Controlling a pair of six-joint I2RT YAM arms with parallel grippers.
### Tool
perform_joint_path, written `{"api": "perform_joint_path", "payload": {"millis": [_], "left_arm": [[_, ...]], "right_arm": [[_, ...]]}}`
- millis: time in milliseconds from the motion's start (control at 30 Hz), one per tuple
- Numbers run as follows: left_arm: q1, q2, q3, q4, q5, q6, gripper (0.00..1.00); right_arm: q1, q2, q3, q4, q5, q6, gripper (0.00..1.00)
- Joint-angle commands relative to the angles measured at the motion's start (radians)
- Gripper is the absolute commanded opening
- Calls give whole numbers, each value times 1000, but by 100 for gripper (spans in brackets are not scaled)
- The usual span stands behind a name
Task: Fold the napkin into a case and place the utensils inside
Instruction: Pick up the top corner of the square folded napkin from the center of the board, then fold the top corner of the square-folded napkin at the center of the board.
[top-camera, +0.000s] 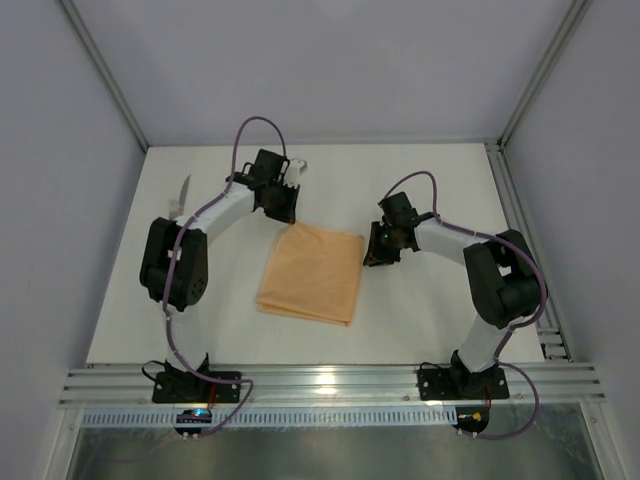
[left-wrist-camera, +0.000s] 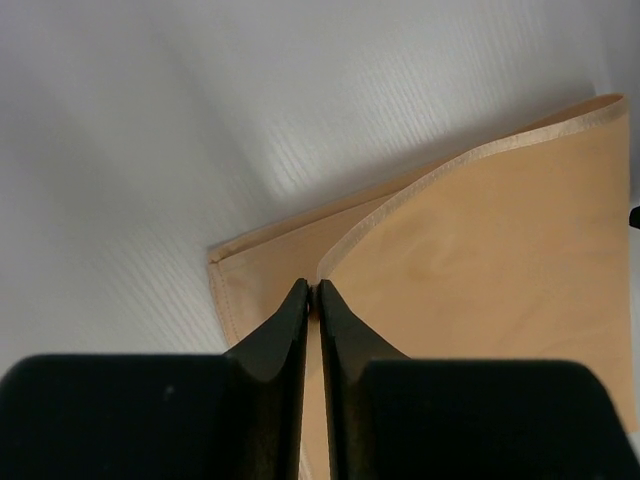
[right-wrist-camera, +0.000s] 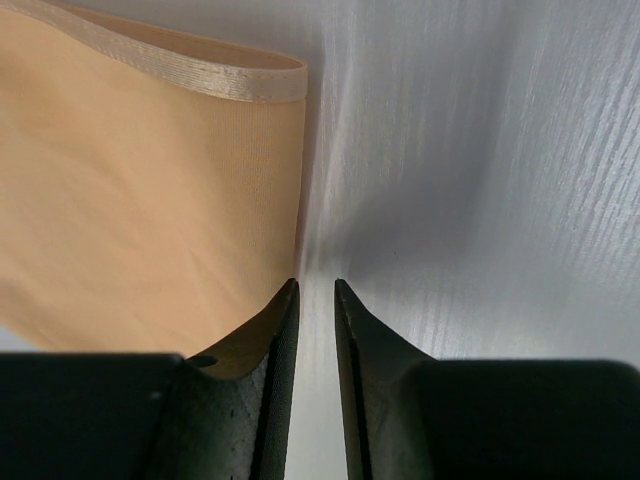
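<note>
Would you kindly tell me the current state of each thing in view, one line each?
napkin: folded, lying on the table, upper layer's corner lifted.
left pincer: shut on the napkin's upper layer.
right pincer: slightly open, empty, at the napkin's right edge.
knife: lying on the table far left, untouched.

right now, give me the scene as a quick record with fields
napkin: folded into flat layers, mid-table
left jaws: nearly closed on the hem of the napkin's top layer, seemingly pinching it
right jaws: slightly apart over bare table beside the napkin's right edge, holding nothing
knife: far left of the table, apart from the napkin
</note>
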Motion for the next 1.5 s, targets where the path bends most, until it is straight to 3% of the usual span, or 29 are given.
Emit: {"api": "perform_joint_path", "payload": {"millis": [0,200,600,1000,1467], "left_arm": [[-5,-9,7,22,-37,27,9],[-7,45,47,27,-32,38,8],[-33,-117,-70,-21,86,6,3],[-177,-182,-125,-99,104,21,3],[-373,-199,-170,-185,231,213,3]], "right_arm": [[-1,-45,-13,34,-15,9,25],[-1,-58,-22,24,-11,6,25],[-1,-114,-15,8,-41,9,24],[-1,-101,-41,95,-90,53,24],[-23,27,8,170,-116,124,16]]}}
